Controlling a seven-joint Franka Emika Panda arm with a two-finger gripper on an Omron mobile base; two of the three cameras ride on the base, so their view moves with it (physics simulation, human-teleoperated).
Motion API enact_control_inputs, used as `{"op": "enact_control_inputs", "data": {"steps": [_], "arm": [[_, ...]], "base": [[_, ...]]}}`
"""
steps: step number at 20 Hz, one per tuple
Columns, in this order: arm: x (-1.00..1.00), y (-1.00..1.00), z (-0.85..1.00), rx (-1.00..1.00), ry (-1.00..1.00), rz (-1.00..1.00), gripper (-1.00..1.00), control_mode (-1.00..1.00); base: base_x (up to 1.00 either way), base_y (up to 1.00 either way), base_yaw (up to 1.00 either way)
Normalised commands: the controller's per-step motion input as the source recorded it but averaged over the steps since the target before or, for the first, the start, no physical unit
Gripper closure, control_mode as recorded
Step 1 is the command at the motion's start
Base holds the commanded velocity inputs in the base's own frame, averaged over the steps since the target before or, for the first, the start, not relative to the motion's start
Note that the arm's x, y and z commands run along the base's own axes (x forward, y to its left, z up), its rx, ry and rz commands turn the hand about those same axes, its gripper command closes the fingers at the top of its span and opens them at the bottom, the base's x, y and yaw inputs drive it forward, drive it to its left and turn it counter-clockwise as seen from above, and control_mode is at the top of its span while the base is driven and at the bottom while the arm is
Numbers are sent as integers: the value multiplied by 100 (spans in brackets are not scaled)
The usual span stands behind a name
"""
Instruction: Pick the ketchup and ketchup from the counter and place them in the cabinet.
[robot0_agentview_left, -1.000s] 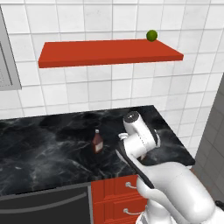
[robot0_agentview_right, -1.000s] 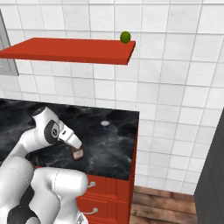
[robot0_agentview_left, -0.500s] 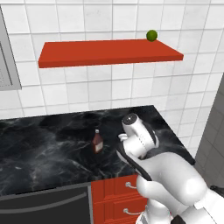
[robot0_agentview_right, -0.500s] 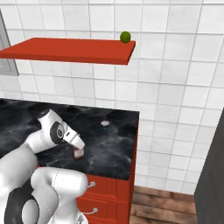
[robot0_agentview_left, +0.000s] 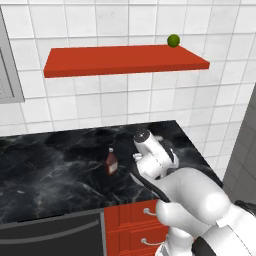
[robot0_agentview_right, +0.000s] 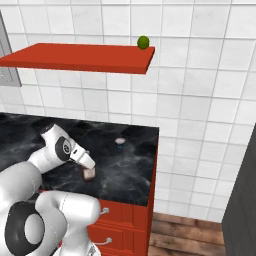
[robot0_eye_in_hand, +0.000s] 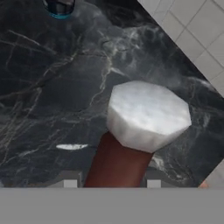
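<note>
One ketchup bottle (robot0_agentview_left: 111, 162) stands upright on the black counter (robot0_agentview_left: 50, 175), left of my arm. The second ketchup (robot0_eye_in_hand: 117, 164), red-brown with a white cap (robot0_eye_in_hand: 148, 114), sits between my fingertips (robot0_eye_in_hand: 70, 180) in the hand view, seen from above. My gripper (robot0_eye_in_hand: 111, 180) is shut on its neck, low over the counter (robot0_eye_in_hand: 52, 87). In the right base view my gripper (robot0_agentview_right: 89, 169) holds this ketchup (robot0_agentview_right: 89, 174) near the counter's front edge. The cabinet, a red shelf (robot0_agentview_left: 125, 60) (robot0_agentview_right: 80, 55), hangs on the tiled wall well above.
A green ball (robot0_agentview_left: 173, 40) (robot0_agentview_right: 143, 42) rests on the shelf's right end. A small round dark object with a blue rim (robot0_agentview_right: 120, 142) (robot0_eye_in_hand: 59, 6) lies on the counter behind my gripper. Red drawers (robot0_agentview_right: 125, 220) sit under the counter, which ends at the right (robot0_agentview_right: 156, 165).
My arm's upper joints have shifted slightly left while the gripper stays at the same spot by the bottle. The other bottle has not moved.
</note>
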Motion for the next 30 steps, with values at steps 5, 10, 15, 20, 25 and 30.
{"op": "enact_control_inputs", "data": {"steps": [5,10,15,20,25,30], "arm": [[-19,0,43,-4,-6,11,100,-100],[0,-3,81,0,-2,25,100,-100],[0,0,90,0,0,26,100,-100],[-20,0,93,0,0,17,100,-100],[-34,0,98,0,0,7,100,-100],[-30,0,94,0,0,3,100,-100]], "base": [[0,0,0],[0,0,0],[0,0,0],[0,0,0],[0,0,0],[0,0,0]]}}
